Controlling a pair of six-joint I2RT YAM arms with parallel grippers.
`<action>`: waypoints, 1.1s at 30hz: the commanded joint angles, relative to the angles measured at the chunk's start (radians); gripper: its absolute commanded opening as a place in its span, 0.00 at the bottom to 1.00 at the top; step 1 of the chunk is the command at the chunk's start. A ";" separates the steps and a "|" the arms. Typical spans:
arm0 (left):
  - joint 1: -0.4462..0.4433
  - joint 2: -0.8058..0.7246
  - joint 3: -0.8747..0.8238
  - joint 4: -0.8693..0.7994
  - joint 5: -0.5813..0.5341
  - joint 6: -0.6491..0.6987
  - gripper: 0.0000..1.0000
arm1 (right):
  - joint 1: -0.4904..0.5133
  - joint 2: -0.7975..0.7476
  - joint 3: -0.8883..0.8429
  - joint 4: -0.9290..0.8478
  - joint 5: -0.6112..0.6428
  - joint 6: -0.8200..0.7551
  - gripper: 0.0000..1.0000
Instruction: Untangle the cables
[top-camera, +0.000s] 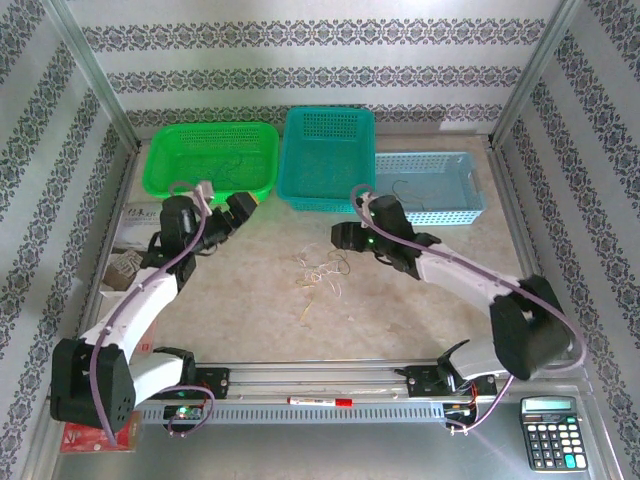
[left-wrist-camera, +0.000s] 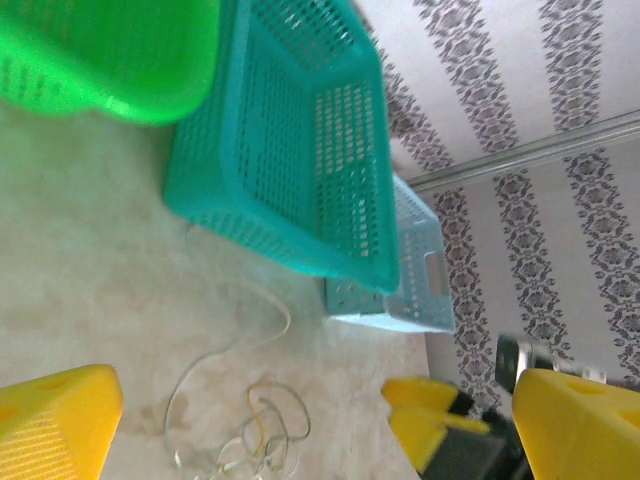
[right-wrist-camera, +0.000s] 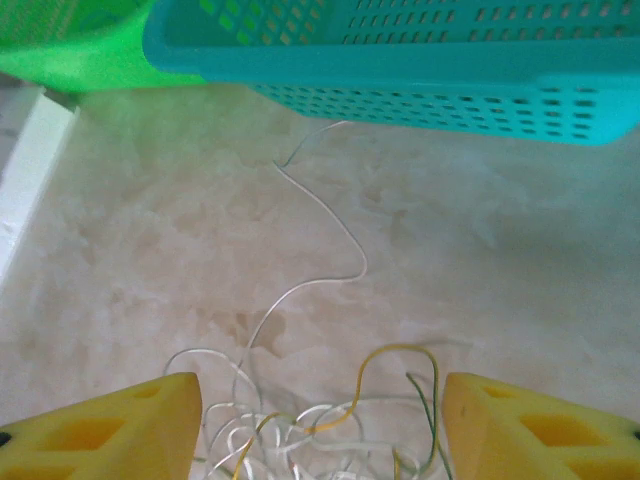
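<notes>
Evidently the right fingers stand wide astride the tangled cables on the surface (seemingly poised to pinch a strand), while the left fingers, fully spread, hover beside the green basket.

Loose tangle of thin cream and yellow cables on beige marbled worktop, near right fingers, farther from left fingers. Beyond the fingers: green perforated plastic basket, teal perforated plastic basket, pale-blue perforated plastic basket.
</notes>
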 joint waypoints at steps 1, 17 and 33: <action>-0.008 -0.034 -0.031 0.078 -0.047 -0.053 1.00 | 0.022 0.095 0.068 0.011 0.053 -0.049 0.62; -0.009 -0.031 0.009 0.039 -0.039 -0.053 1.00 | 0.053 0.378 0.212 0.061 0.182 -0.067 0.65; -0.009 -0.039 0.030 0.002 -0.037 -0.032 1.00 | 0.059 0.400 0.236 0.084 0.092 -0.071 0.12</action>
